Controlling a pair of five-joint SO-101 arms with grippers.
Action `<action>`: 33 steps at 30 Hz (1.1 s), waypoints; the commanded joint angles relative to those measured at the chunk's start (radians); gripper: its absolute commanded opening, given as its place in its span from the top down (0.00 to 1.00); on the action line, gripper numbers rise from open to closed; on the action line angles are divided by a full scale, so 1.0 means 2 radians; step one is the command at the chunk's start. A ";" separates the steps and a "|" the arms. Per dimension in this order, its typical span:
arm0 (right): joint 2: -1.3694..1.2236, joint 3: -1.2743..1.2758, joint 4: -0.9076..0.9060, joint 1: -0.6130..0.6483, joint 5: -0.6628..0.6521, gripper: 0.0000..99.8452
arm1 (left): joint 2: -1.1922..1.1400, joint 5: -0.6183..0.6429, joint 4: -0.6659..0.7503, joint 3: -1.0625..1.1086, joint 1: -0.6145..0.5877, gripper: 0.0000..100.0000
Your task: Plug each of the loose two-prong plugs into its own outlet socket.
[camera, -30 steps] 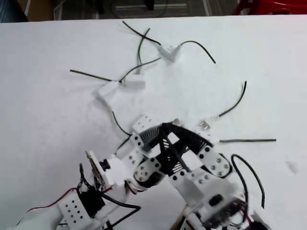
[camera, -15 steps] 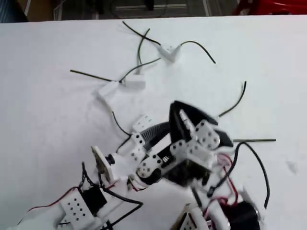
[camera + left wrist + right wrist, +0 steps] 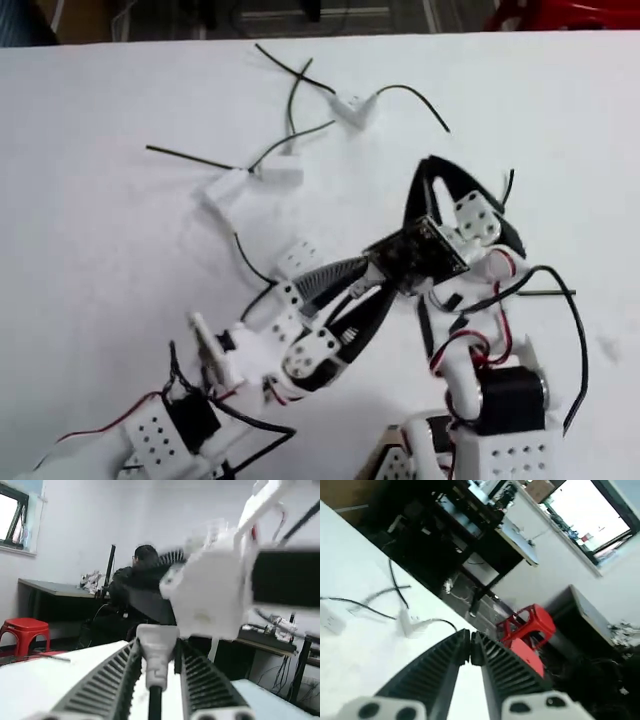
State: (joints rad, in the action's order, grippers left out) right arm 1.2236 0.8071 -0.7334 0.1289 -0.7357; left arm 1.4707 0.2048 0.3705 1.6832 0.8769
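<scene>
**My left gripper [image 3: 157, 645] has the plug [image 3: 155, 657], my right gripper [image 3: 470, 647] closed**

My left gripper pinches the white plug between its jaws over the desk [image 3: 100, 250], its black cable [image 3: 154, 705] running back toward my wrist; my right gripper is pressed together, tips touching, raised near the left one; an outlet socket [image 3: 280, 173] lies well apart, farther from my arms

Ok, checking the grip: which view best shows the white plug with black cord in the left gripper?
The left wrist view: the white plug sits clamped between the left gripper's ribbed fingers. In the high view the right arm seems to cover it; the right wrist view faces other cords across the table.
</scene>
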 commanded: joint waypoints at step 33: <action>-0.009 0.029 -0.044 -0.023 -0.007 0.98 | 0.005 -0.003 0.012 -0.004 0.005 0.98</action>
State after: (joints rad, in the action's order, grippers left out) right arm 1.2175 0.8792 -0.8255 0.1028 -0.7373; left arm 1.4630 0.2018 0.3675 1.6970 0.8784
